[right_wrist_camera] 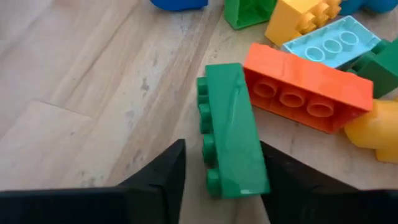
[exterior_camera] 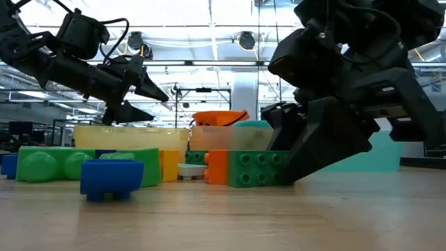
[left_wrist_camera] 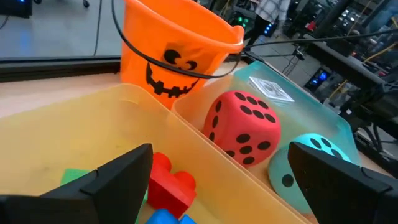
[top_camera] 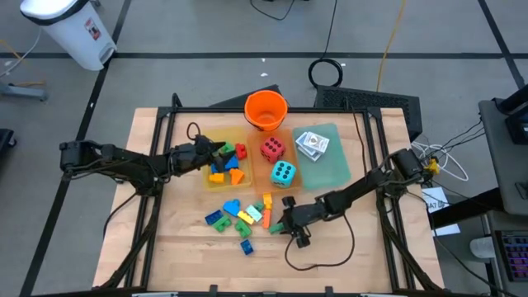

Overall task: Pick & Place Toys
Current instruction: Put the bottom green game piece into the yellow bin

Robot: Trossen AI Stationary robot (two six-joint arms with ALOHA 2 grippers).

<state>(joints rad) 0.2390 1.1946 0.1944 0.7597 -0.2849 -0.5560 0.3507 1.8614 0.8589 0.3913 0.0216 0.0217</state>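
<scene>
As no writing is legible, orange bucket (left_wrist_camera: 177,53) shows black pumpkin face, left hand (left_wrist_camera: 217,180) apart, right hand (right_wrist_camera: 221,171) straddling green brick (right_wrist_camera: 230,127), grip unclear.

Right tool (top_camera: 281,224) reaches loose bricks (top_camera: 235,216) (left tool (top_camera: 216,153) over yellow tray (top_camera: 216,180)).

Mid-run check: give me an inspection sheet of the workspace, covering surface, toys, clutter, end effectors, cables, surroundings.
Surface: wooden table, partly bare.
Toys: loose bricks on the wood; more bricks in the yellow tray; red die and teal die in the orange tray; card packs on the green tray.
Clutter: orange bucket at the far edge.
End effectors: left end effector open over the yellow tray; right end effector straddling a green brick, grip unconfirmed.
Cables: black cable looped on the table.
Surroundings: white bin on the floor.
</scene>
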